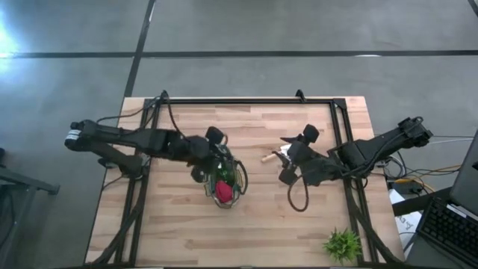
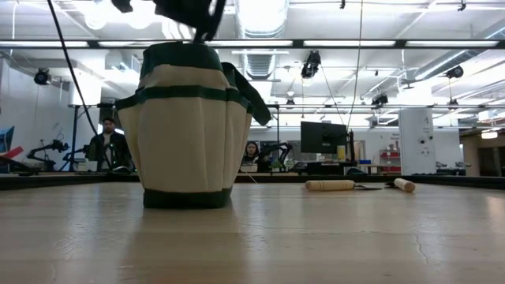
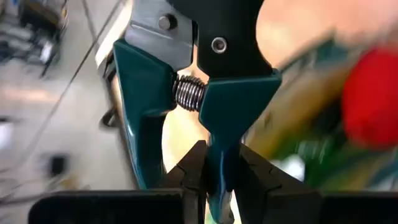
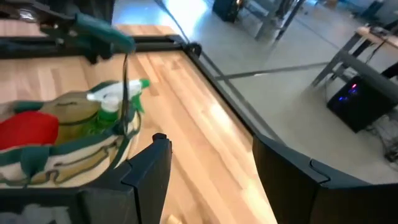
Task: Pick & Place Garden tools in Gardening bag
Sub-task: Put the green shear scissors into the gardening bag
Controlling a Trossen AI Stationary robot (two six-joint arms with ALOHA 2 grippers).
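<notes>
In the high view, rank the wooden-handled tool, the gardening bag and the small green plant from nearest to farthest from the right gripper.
From the right gripper:
1. Wooden-handled tool, lying right beside the gripper at mid-table.
2. Gardening bag, toward the left arm, with a red piece inside.
3. Small green plant, at the table's near right corner.

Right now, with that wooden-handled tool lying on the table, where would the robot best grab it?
Probably around the round wooden handle of the wooden-handled trowel, coming straight down from above: it lies flat on the table with open space around it.
</notes>
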